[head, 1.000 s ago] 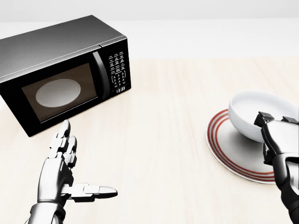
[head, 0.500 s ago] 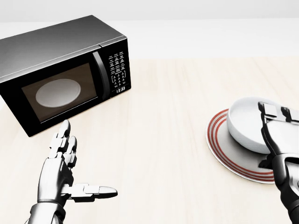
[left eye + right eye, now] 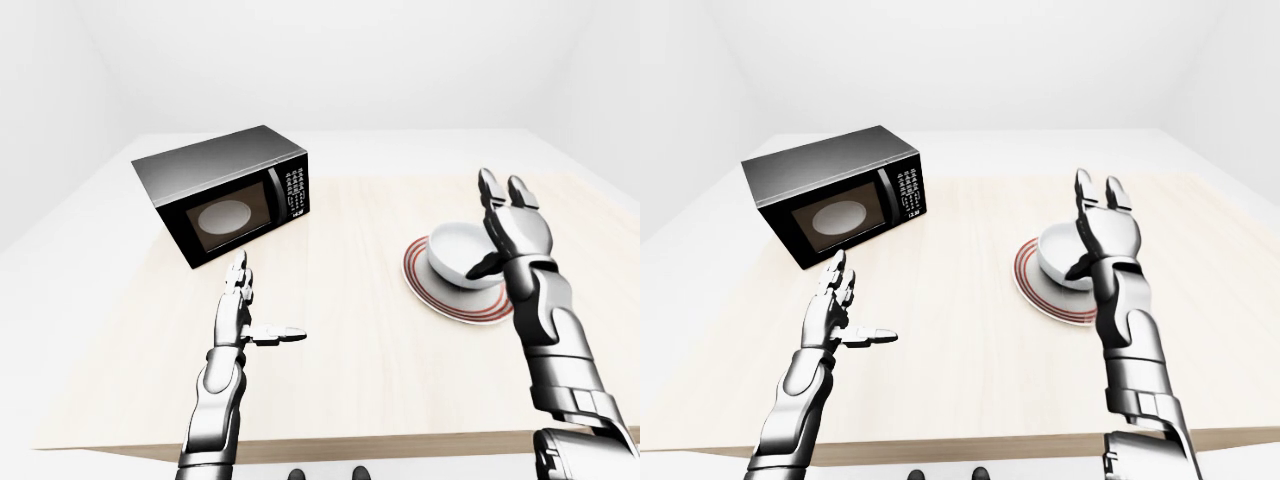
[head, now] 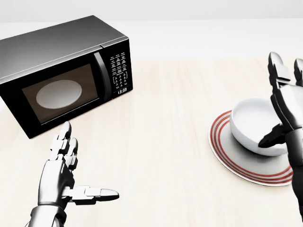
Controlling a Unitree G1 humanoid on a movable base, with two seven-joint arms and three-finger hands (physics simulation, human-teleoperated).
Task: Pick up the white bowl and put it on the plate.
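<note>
Since the right hand (image 4: 286, 106) now stands above the plate (image 4: 222, 151) with fingers spread and nothing between them, the placing looks done, with only the arm's withdrawal left (a judgement). Left of the plate, the left hand (image 4: 64, 172) hovers open over the table (image 4: 170, 118). On the red-ringed plate sits the bowl (image 4: 253, 125), plain white, upright and empty, toward the plate's upper right.

A black microwave (image 4: 61, 75) stands on the pale wooden tabletop (image 4: 165, 142) toward its far left corner, turned at an angle to the edges. Its door is shut, and a round white turntable shows through the dark glass. A keypad and a lit digital clock sit to the right of the door.
</note>
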